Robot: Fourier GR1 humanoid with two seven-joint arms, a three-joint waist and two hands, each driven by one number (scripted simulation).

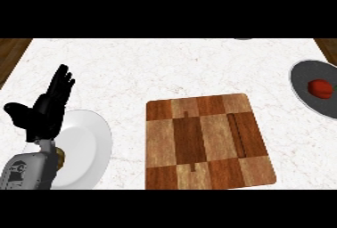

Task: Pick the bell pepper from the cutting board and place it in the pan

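A small red bell pepper (321, 88) lies inside the dark grey pan (304, 82) at the right edge of the counter. The checkered wooden cutting board (207, 140) sits in the middle foreground with nothing on it. My left hand (46, 111) stands open at the left, fingers straight and pointing up, over the far left rim of a white plate. It holds nothing. My right hand does not show in this view.
A white plate (89, 147) lies at the left, partly behind my left forearm (30, 171). A small tan object (60, 156) peeks out beside the wrist. A grey item (244, 38) shows at the counter's far edge. Brown wooden floor borders both upper corners.
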